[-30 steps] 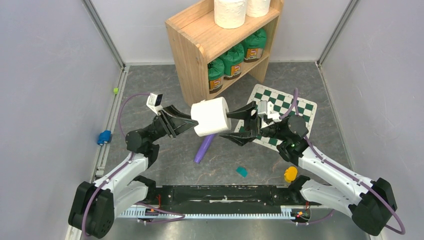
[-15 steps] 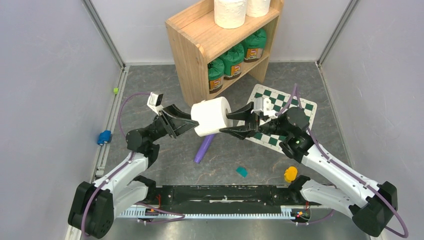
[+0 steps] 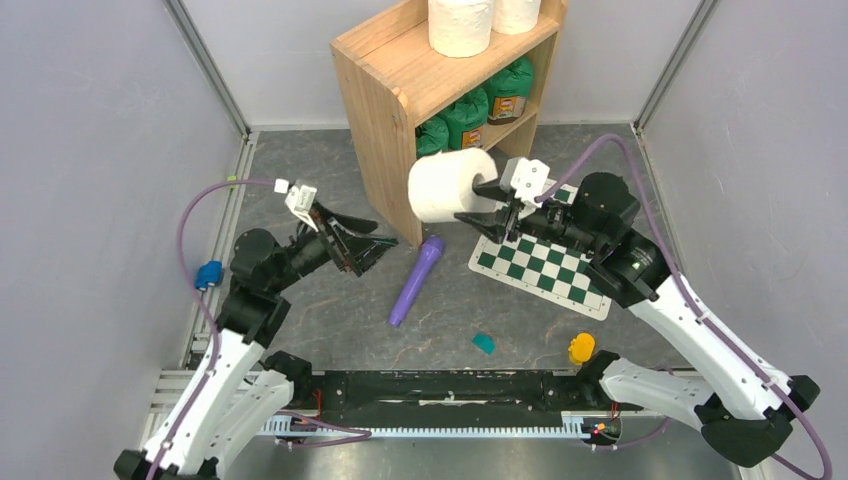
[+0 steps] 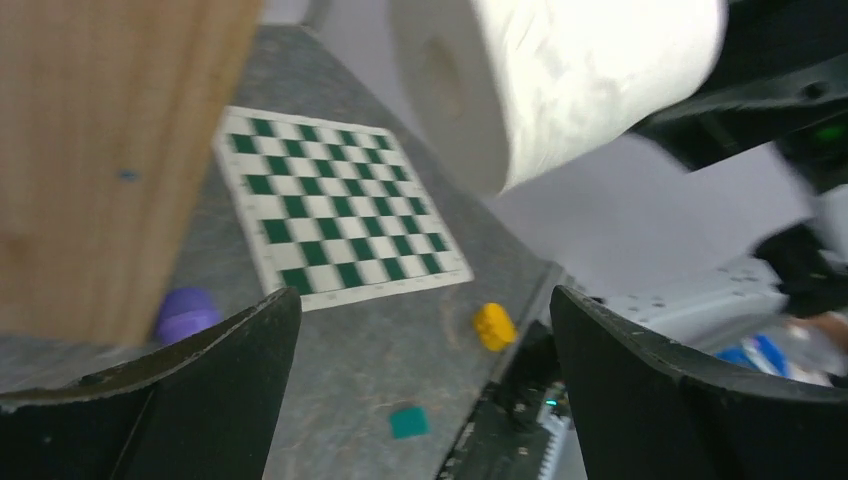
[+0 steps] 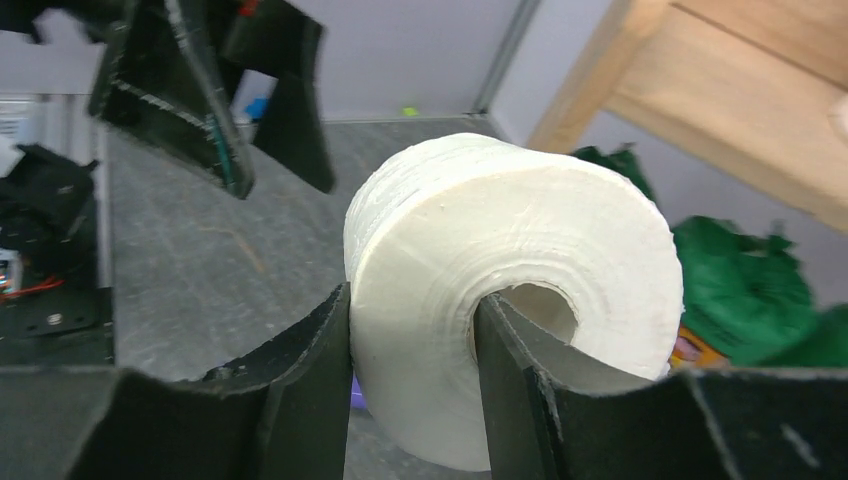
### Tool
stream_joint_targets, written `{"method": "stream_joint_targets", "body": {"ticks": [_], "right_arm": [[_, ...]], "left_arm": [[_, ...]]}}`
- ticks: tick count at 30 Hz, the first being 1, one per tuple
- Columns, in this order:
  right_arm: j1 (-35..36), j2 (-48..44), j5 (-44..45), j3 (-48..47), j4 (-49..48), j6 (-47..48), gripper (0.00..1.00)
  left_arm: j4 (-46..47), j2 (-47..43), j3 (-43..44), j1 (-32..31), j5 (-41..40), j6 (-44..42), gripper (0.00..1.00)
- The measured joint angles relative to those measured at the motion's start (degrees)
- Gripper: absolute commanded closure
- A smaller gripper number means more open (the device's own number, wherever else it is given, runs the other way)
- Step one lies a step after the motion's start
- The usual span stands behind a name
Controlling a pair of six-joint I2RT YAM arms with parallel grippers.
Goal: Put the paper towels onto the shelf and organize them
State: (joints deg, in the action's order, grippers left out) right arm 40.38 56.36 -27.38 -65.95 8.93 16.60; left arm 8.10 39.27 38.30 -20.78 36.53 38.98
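One white paper towel roll (image 3: 447, 186) hangs in the air beside the shelf's side panel, lying on its side. My right gripper (image 3: 475, 203) is shut on it: one finger sits inside the hollow core, the other presses the outer wall, as the right wrist view shows on the roll (image 5: 500, 290). Two more paper towels (image 3: 460, 25) (image 3: 516, 12) stand on top of the wooden shelf (image 3: 385, 75). My left gripper (image 3: 385, 236) stands open and empty to the roll's left, high over the floor. In the left wrist view the roll (image 4: 560, 80) floats above and beyond the open gripper (image 4: 422, 300).
Green canisters (image 3: 465, 115) fill the shelf's lower tier. A green-and-white checkered board (image 3: 545, 265) lies under the right arm. A purple cylinder (image 3: 417, 280), a teal piece (image 3: 484, 343) and a yellow object (image 3: 580, 348) lie on the floor. A blue object (image 3: 208, 274) sits at the left rail.
My left gripper let go of the roll and opened wide. My right gripper closed on the roll's wall and carried it up and back toward the shelf.
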Motion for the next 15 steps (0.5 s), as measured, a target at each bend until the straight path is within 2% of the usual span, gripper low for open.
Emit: {"method": "stream_joint_targets", "body": {"ticks": [3, 8, 12, 15], "right_arm": [[0.0, 1.4, 5.9, -5.5, 4.7, 3.1, 1.0], [0.0, 5.4, 15.7, -14.2, 9.2, 6.9, 1.0], [0.0, 9.6, 21.0, -20.8, 10.0, 9.2, 1.0], [0.0, 13.2, 23.7, -25.9, 10.3, 11.1, 1.0]], "left_arm": [[-12.3, -3.9, 2.0, 0.0, -9.4, -9.0, 0.0], [-26.5, -7.0, 2.1, 0.0, -23.2, -18.1, 0.0], [-32.1, -6.8, 0.6, 0.0, -29.2, -21.9, 0.0], [-33.6, -6.3, -1.7, 0.0, -30.9, -23.1, 0.0]]}}
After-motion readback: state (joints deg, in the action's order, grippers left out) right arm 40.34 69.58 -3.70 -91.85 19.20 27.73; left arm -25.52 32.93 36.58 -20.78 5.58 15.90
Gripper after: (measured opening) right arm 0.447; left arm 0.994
